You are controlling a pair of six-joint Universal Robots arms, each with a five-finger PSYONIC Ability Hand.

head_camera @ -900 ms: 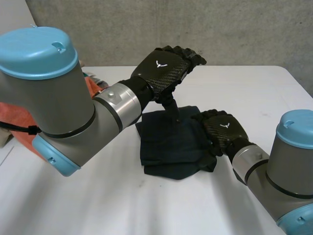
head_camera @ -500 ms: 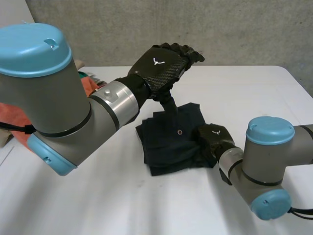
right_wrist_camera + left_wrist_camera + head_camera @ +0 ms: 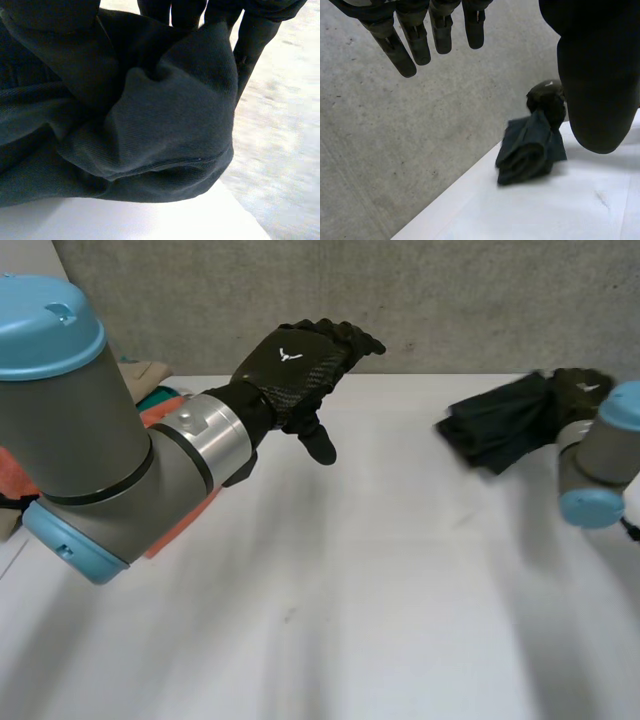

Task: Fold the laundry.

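Note:
A folded dark navy cloth (image 3: 495,425) is bunched in my right hand (image 3: 580,385), lifted just above the table's far right edge. In the right wrist view the fingers (image 3: 252,37) and thumb curl round the cloth (image 3: 165,125) and pinch it. My left hand (image 3: 295,360) hovers above the table's far middle, empty, fingers straight and thumb pointing down. From the left wrist view, beyond my left hand (image 3: 400,47), the cloth (image 3: 525,150) hangs from the right hand (image 3: 547,97) at the table's edge.
An orange cloth (image 3: 165,415) lies at the table's left behind my left arm, with beige and green laundry (image 3: 150,375) past it. The white table (image 3: 380,570) ends against a grey concrete wall (image 3: 450,300).
My right hand has lifted the folded dark cloth off the middle of the table and swung it to the far right. The left hand has drifted slightly left.

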